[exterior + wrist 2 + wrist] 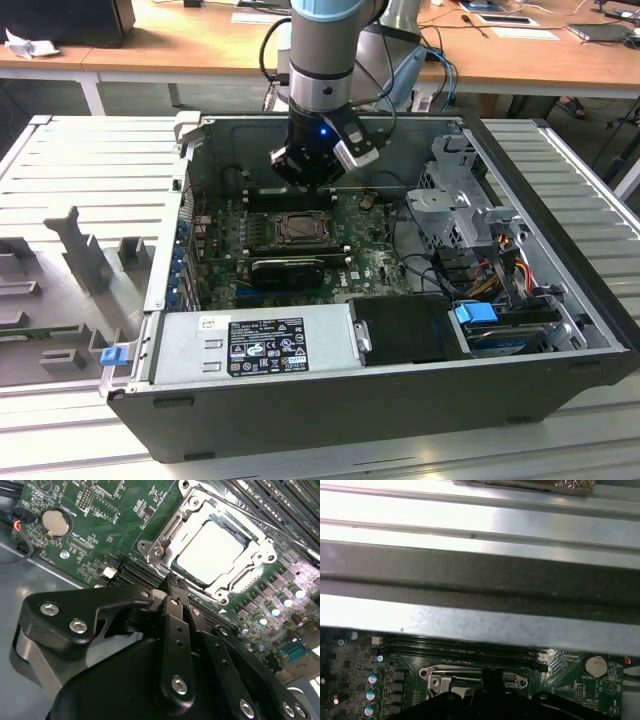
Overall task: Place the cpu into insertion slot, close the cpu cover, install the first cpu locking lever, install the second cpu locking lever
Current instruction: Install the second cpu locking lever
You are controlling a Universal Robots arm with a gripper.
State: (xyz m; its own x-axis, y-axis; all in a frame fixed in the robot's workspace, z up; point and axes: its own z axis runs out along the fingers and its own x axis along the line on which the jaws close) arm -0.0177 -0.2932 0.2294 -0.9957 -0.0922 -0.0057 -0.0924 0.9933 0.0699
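1. The pale silvery-beige square cpu [212,547] already lies flat in the insertion slot [176,569], the dark-framed square socket on the green motherboard [107,527]; placing the chip looks done.
2. The thin silvery metal cpu cover [165,532], a hinged frame with a large central cut-out, lies down around the chip in the second wrist view, so closing it also appears done.
3. I cannot tell whether either locking lever is latched; judging by this, the lever steps are what may remain.
4. The black gripper [174,582] hangs just over the socket's edge inside the open grey computer case [560,215], seen in the exterior view above the socket [297,230].
5. Its fingers [177,605] appear drawn together to a narrow tip with nothing between them, close to the cover's rim; contact is not clear.
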